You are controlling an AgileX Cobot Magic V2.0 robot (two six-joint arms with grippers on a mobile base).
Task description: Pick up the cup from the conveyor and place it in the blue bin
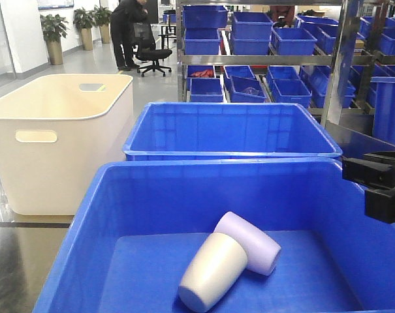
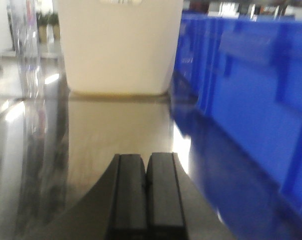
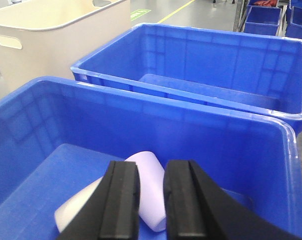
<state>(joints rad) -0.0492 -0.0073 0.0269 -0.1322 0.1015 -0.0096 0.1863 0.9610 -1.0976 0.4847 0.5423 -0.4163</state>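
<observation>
The blue bin (image 1: 217, 164) fills the near foreground; it also shows in the right wrist view (image 3: 141, 106). Two cups lie on their sides on its floor, touching: a lavender cup (image 1: 251, 242) (image 3: 151, 200) and a cream cup (image 1: 212, 272) (image 3: 77, 209). My right gripper (image 3: 151, 166) hangs by the bin's right rim, to the right of the cups, jaws a little apart with nothing between them; it shows at the right edge of the front view (image 1: 373, 186). My left gripper (image 2: 147, 161) is shut and empty, low over a shiny table top left of the bins. The conveyor is out of view.
A second blue bin (image 1: 231, 155) stands right behind the first. A cream-white tub (image 1: 60, 143) with handle slots stands to the left, ahead of my left gripper (image 2: 118, 50). Steel shelves with small blue crates (image 1: 269, 39) are behind. A person (image 1: 128, 29) stands far back left.
</observation>
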